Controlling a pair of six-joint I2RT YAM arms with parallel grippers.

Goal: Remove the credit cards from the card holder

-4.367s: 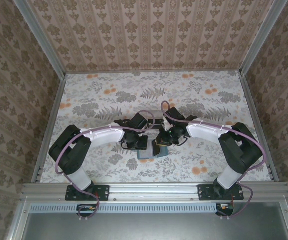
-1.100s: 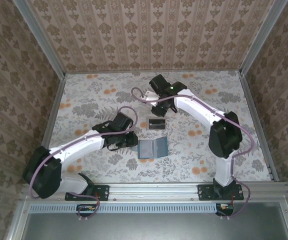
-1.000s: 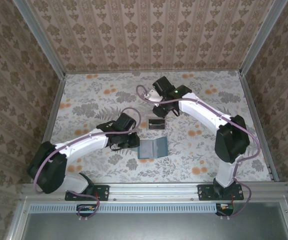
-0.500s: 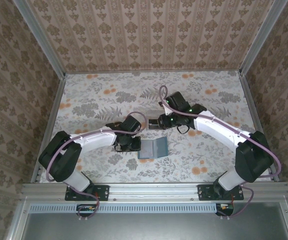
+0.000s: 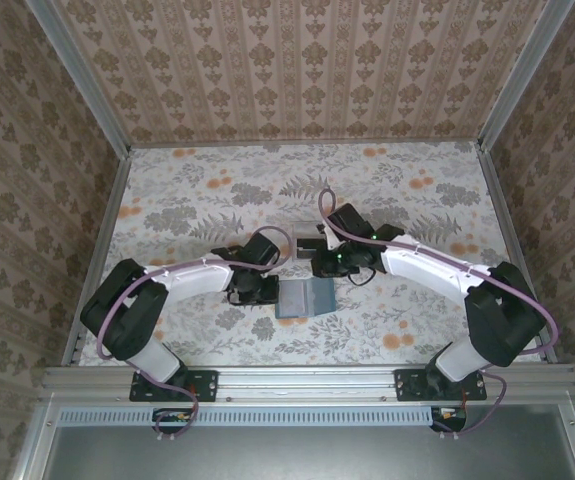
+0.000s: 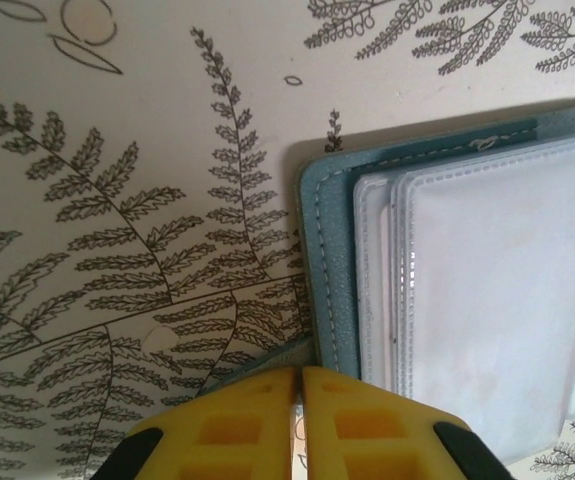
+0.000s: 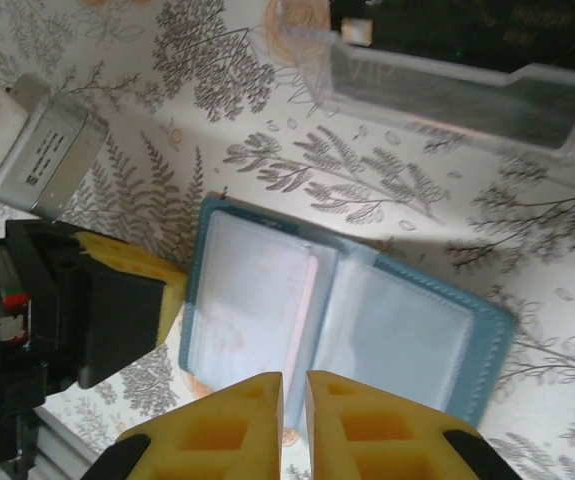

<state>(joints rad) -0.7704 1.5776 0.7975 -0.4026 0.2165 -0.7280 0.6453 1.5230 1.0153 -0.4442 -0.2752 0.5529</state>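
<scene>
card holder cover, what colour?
Card holder cover is teal; the left wrist view shows it best.

Teal card holder (image 7: 339, 322) with frosted clear sleeves (image 6: 487, 290) on white, grey-fern-patterned table (image 6: 117, 150).

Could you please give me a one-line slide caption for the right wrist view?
Right fingers hover over the open teal card holder; clear box beyond.

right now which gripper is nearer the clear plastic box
The right gripper: it is above the card holder, next to the clear box. The left gripper sits at the holder's left edge, farther from it.
</scene>
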